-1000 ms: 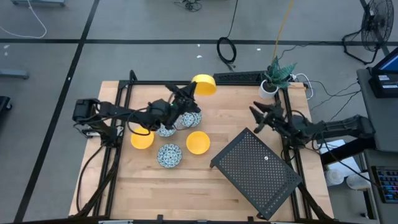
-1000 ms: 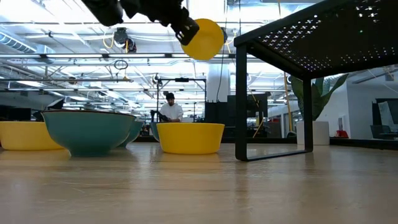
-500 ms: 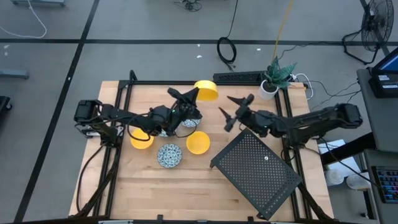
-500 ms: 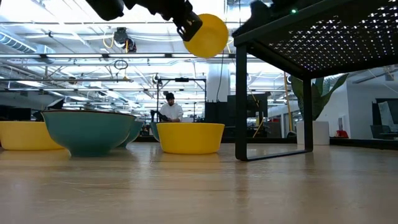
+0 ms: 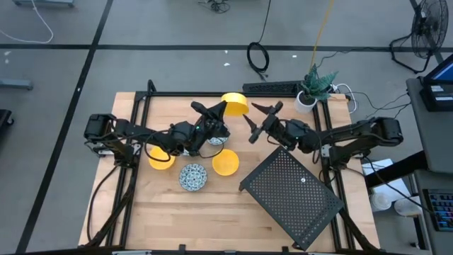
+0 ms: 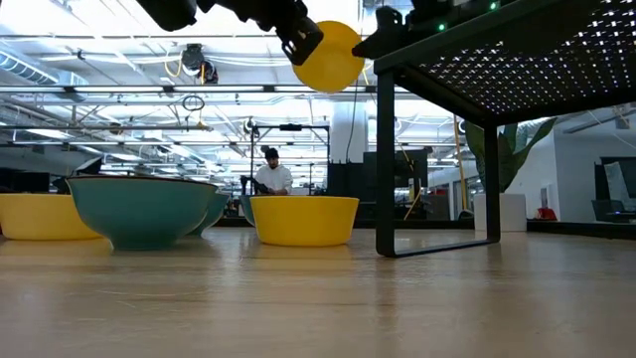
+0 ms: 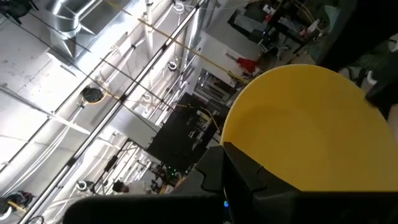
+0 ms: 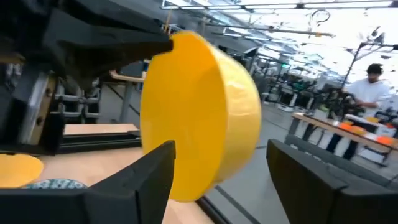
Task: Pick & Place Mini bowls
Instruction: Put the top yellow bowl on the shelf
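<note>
A plain yellow mini bowl [image 5: 234, 104] hangs in the air over the table's far middle, held by my left gripper [image 5: 214, 112]. It also shows in the low view [image 6: 329, 56] and in the left wrist view [image 7: 298, 127]. My right gripper [image 5: 253, 120] is open just right of this bowl, and its fingers [image 8: 144, 180] frame the bowl [image 8: 199, 112] without clearly touching it. Two more yellow bowls [image 5: 161, 158] [image 5: 226, 162] and a patterned bowl [image 5: 192, 176] rest on their bases on the table. Further patterned bowls [image 5: 215, 139] are partly hidden under my left arm. My left gripper is shut on the yellow bowl's rim [image 8: 166, 42], on the side toward the left arm, pinched between the two fingers [image 7: 249, 174]. The fingers reach it slanting up from the table's left. The bowl is lifted clear and tipped on its side.
A black perforated metal rack [image 5: 291, 195] stands on legs at the table's right near part, and its leg [image 6: 385, 159] shows close in the low view. A white plant pot [image 5: 306, 100] sits at the far right corner. A person [image 6: 271, 177] works far behind the table.
My right arm has swung from the table's right edge toward the left, bringing its open gripper up beside the held yellow bowl. My left gripper has kept the bowl raised, nearly in place.
</note>
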